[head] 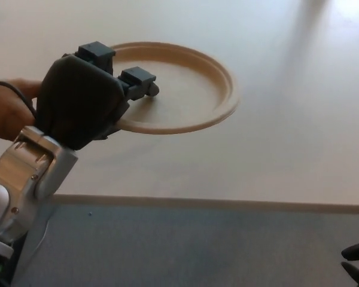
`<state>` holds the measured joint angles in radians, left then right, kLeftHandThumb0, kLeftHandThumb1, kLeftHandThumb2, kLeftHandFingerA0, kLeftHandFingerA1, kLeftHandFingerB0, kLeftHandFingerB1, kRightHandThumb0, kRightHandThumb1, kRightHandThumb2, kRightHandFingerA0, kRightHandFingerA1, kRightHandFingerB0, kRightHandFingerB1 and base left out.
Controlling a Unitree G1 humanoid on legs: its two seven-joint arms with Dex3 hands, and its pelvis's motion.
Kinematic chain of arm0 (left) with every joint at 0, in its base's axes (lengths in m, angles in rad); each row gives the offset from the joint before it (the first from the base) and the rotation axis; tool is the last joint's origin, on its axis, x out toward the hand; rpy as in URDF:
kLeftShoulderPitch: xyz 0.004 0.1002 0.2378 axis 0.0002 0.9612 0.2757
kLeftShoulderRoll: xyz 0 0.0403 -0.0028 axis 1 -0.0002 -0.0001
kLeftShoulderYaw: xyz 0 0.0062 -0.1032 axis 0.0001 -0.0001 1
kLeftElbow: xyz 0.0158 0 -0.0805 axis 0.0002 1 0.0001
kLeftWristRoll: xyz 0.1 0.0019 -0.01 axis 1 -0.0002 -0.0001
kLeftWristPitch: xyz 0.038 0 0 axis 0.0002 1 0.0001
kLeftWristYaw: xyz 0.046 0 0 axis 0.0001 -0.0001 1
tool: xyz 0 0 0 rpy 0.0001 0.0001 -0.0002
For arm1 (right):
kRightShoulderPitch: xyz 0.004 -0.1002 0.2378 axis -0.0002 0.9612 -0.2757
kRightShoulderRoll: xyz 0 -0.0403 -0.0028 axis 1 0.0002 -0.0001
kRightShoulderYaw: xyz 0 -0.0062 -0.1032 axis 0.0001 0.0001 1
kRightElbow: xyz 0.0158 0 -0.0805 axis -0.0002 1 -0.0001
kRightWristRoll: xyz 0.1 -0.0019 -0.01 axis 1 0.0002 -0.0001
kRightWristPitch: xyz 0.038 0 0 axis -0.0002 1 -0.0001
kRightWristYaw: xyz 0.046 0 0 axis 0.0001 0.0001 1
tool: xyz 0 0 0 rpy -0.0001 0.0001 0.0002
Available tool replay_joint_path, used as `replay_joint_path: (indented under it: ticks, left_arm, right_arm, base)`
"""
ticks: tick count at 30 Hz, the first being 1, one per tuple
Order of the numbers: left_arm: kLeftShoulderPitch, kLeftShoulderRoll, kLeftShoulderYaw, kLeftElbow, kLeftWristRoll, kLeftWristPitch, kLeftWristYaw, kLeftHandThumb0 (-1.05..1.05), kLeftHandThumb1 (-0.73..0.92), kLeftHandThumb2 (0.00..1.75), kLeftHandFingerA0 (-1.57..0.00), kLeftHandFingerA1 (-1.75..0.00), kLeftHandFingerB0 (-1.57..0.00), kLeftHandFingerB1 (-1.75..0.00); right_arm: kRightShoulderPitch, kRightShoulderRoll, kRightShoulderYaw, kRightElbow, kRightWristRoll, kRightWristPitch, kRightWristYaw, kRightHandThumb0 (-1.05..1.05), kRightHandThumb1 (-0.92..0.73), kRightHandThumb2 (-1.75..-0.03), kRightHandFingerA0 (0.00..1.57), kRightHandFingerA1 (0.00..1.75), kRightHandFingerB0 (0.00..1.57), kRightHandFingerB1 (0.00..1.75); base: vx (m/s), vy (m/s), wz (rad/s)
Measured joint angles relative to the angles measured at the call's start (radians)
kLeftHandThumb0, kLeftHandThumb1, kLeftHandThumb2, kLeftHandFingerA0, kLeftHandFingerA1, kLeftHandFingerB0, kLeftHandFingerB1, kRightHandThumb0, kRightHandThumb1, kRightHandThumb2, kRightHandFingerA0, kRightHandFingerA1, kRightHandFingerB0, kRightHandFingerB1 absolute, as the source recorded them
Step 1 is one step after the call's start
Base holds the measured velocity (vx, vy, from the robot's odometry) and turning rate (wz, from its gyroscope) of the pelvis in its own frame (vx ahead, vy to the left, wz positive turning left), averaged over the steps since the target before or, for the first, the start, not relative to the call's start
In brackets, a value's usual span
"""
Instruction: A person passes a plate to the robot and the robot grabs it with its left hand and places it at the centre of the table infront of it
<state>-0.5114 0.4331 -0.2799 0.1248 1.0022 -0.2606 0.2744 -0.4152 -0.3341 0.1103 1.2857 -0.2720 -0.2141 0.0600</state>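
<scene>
Already gripped at its near-left rim by the left hand (pixel 87 98), the plate (pixel 185 89) hangs above the table (pixel 287 149), unplaced; right hand's (pixel 358 260) grip indiscernible

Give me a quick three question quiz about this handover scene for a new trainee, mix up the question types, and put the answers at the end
1. True or false: the robot's left hand is closed on the near-left rim of the plate.
2. Multiple choice: where does the person's hand show? A) top right corner B) left edge, behind the robot's hand C) on the grey floor
3. Short answer: how much of the right hand is visible?

Key
1. True: its fingers lie over the rim onto the plate's inside.
2. B
3. Only dark tips at the bottom right corner; whether it is open or shut cannot be told.
</scene>
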Motion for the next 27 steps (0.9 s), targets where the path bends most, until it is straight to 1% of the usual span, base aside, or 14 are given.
replay_joint_path:
  ticks: [3,7,10,12,13,14,15,16,20,21,24,25,26,27]
  left_arm:
    - [-0.042,-0.009,-0.032,0.085,0.002,0.0,0.001,-0.28,0.61,0.58,-0.98,-1.47,-0.81,-0.52]
    - [-0.093,-0.025,-0.076,0.201,0.008,0.001,0.008,-0.29,0.64,0.63,-0.9,-1.49,-0.78,-0.57]
    - [-0.162,-0.065,-0.14,0.345,0.019,0.015,0.006,-0.29,0.62,0.61,-0.91,-1.51,-0.81,-0.52]
    - [-0.205,-0.089,-0.166,0.426,0.022,0.016,0.01,-0.29,0.68,0.6,-0.89,-1.51,-0.77,-0.57]
    - [-0.229,-0.1,-0.18,0.468,0.023,0.016,0.014,-0.31,0.66,0.63,-0.9,-1.46,-0.79,-0.5]
    - [-0.246,-0.109,-0.19,0.499,0.025,0.018,0.016,-0.42,0.55,0.78,-0.98,-1.3,-0.73,-0.58]
    - [-0.265,-0.12,-0.203,0.534,0.026,0.019,0.02,-0.42,0.55,0.78,-0.98,-1.3,-0.73,-0.58]
    - [-0.296,-0.136,-0.223,0.587,0.03,0.019,0.026,-0.37,0.6,0.6,-0.91,-1.33,-0.79,-0.46]
    - [-0.38,-0.179,-0.286,0.727,0.048,0.03,0.055,-0.36,0.6,0.59,-0.82,-1.33,-0.78,-0.47]
    - [-0.403,-0.194,-0.302,0.767,0.05,0.035,0.062,-0.34,0.6,0.59,-0.82,-1.28,-0.77,-0.47]
    - [-0.442,-0.226,-0.328,0.841,0.051,0.043,0.07,-0.33,0.59,0.59,-0.84,-1.22,-0.77,-0.46]
    - [-0.452,-0.237,-0.338,0.863,0.051,0.047,0.075,-0.32,0.59,0.57,-0.85,-1.22,-0.77,-0.46]
    - [-0.458,-0.244,-0.345,0.88,0.051,0.05,0.08,-0.32,0.59,0.57,-0.85,-1.22,-0.77,-0.46]
    - [-0.464,-0.253,-0.353,0.902,0.051,0.054,0.084,-0.32,0.6,0.59,-0.83,-1.25,-0.77,-0.47]
  right_arm:
    - [-0.003,0.0,0.001,0.0,0.0,0.0,0.0,-0.76,-0.78,-0.62,0.61,0.75,0.45,0.54]
    - [-0.005,-0.002,0.001,0.0,-0.001,0.0,0.0,-0.78,-0.77,-0.64,0.59,0.73,0.48,0.55]
    - [-0.001,-0.003,0.002,0.001,-0.001,-0.001,0.001,-0.75,-0.78,-0.61,0.6,0.73,0.46,0.54]
    - [-0.001,-0.003,0.004,0.001,-0.001,-0.001,0.001,-0.76,-0.77,-0.63,0.62,0.73,0.47,0.54]
    - [-0.001,-0.003,0.005,0.0,-0.001,-0.001,0.001,-0.76,-0.78,-0.63,0.59,0.72,0.46,0.54]
    - [0.0,-0.004,0.006,0.0,-0.002,-0.001,0.001,-0.74,-0.78,-0.62,0.58,0.7,0.46,0.53]
    - [0.001,-0.004,0.006,0.0,-0.002,-0.001,0.001,-0.74,-0.78,-0.62,0.58,0.7,0.46,0.53]
    - [0.001,-0.004,0.007,0.0,-0.001,-0.001,0.001,-0.75,-0.78,-0.62,0.6,0.71,0.46,0.53]
    - [0.001,-0.005,0.011,0.0,-0.002,-0.002,0.002,-0.75,-0.77,-0.64,0.59,0.74,0.47,0.54]
    - [0.001,-0.005,0.011,0.0,-0.002,-0.002,0.002,-0.76,-0.59,-0.97,0.54,0.74,0.45,0.62]
    - [0.002,-0.005,0.011,-0.001,-0.002,-0.003,0.002,-0.76,-0.59,-0.93,0.5,0.7,0.46,0.62]
    - [0.003,-0.006,0.01,-0.001,-0.001,-0.004,0.002,-0.72,-0.62,-1.08,0.52,0.72,0.41,0.62]
    - [0.003,-0.006,0.009,-0.001,-0.001,-0.005,0.002,-0.72,-0.62,-1.08,0.52,0.72,0.41,0.62]
    - [0.003,-0.006,0.009,-0.001,-0.001,-0.006,0.003,-0.74,-0.78,-0.63,0.53,0.69,0.47,0.55]
  base:
    - [0.0,0.0,0.0]
    - [0.0,0.0,0.0]
    - [0.0,0.0,0.0]
    - [0.0,0.0,0.0]
    - [0.0,0.0,0.0]
    - [0.0,0.0,0.0]
    - [0.0,0.0,0.0]
    - [0.0,0.0,0.0]
    - [0.0,0.0,0.0]
    - [0.0,0.0,0.0]
    - [0.0,0.0,0.0]
    - [0.0,0.0,0.0]
    - [0.0,0.0,0.0]
    - [0.0,0.0,0.0]
